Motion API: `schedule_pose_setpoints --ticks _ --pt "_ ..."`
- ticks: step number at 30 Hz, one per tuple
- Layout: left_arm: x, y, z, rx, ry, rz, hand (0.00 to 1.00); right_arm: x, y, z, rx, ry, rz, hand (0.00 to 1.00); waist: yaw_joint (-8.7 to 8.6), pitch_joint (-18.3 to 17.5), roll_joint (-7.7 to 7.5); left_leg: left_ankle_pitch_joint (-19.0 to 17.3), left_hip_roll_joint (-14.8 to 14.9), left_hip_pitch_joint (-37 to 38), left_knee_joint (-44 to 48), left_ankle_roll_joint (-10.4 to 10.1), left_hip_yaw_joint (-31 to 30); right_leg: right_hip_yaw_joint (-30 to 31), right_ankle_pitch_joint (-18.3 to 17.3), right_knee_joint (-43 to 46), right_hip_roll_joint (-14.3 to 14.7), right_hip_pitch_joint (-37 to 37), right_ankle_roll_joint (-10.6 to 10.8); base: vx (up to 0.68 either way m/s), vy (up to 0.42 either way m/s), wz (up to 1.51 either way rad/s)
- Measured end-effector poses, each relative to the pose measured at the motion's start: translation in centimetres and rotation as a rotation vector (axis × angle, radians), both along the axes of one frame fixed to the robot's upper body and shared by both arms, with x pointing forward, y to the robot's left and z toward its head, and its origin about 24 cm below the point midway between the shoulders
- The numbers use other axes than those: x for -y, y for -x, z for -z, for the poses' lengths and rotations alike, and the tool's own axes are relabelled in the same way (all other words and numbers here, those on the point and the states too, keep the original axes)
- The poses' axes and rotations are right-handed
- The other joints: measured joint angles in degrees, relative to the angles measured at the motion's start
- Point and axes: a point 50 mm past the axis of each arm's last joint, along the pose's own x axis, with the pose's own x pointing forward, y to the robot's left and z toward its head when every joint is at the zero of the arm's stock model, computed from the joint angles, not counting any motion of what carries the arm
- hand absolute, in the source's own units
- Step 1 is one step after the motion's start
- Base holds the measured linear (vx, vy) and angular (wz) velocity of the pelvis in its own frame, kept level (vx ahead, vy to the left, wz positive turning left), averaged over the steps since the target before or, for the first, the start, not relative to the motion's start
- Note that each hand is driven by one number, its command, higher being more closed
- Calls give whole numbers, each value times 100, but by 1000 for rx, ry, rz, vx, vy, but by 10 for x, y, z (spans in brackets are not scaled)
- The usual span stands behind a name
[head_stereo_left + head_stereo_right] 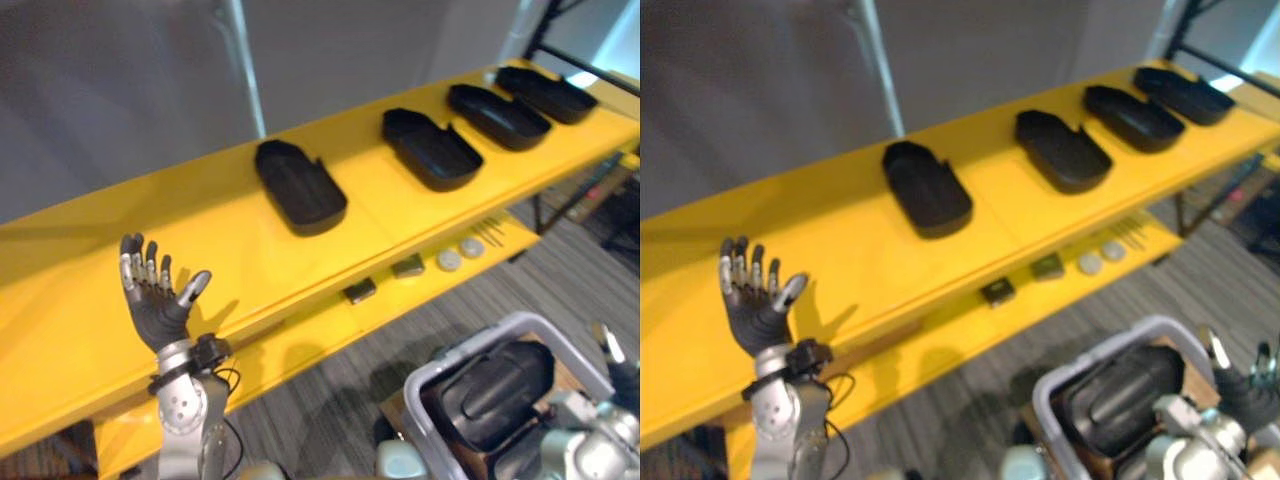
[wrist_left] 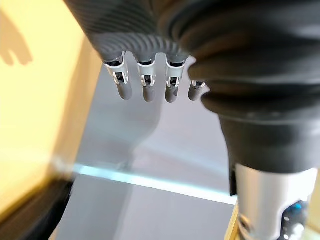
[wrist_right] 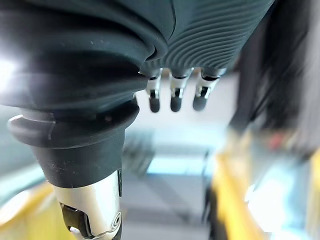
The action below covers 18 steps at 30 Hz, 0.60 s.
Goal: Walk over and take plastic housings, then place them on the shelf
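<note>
Four shallow black plastic housings [image 1: 300, 187] are lying in a row along the yellow shelf [image 1: 200, 235]. I am holding my left robot hand [image 1: 155, 305] up, spread and empty, and my right robot hand [image 3: 172, 97] is seemingly hanging open too.

Head stereo pair, plus one camera per wrist.
Both eye views from above, facing down over the yellow shelf [image 1: 200, 240], lower left to upper right of frame, same stretch shared with slight offset. Wrist views very near, along the left hand's fingers [image 2: 147, 87] and the right hand's fingers [image 3: 175, 97].
</note>
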Motion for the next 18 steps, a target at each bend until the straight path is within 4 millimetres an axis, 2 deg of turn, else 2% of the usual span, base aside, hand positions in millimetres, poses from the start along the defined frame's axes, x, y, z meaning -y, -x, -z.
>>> schedule_pose_setpoints --ticks 1,8,11,13,15,18 --pt "5 -1 0 2 4 22 0 -2 7 4 -14 -13 16 0 -108 0 -12 -1 2 4 -11 -1 44 39 6 1 24 -27 1 36 8 -30" --pt "27 -13 -10 42 -32 124 0 -1 -2 14 -19 -54 71 0 -106 -1 -48 -115 99 68 89 -8 645 649 179 -59 175 -379 21 -15 31 -44" --pt "46 -19 -9 30 -34 219 0 1 2 16 -31 -67 115 0 -180 -2 -39 -235 185 83 251 -25 885 871 298 -200 266 -410 38 -12 41 -42" --pt "68 -25 -7 15 -47 323 0 1 6 18 -46 -68 125 0 -337 0 -44 -317 213 98 337 -31 1061 1065 343 -215 304 -486 75 -6 47 -43" --pt "80 -29 -6 7 -62 381 0 1 6 22 -61 -72 112 0 -438 7 -57 -345 195 188 346 -26 1229 1222 371 -230 312 -514 100 3 60 -44" --pt "93 -34 -8 -4 -89 437 0 0 9 30 -100 -77 75 0 -446 8 -55 -409 181 285 444 29 1102 1459 383 -208 392 -522 114 -1 43 -52"
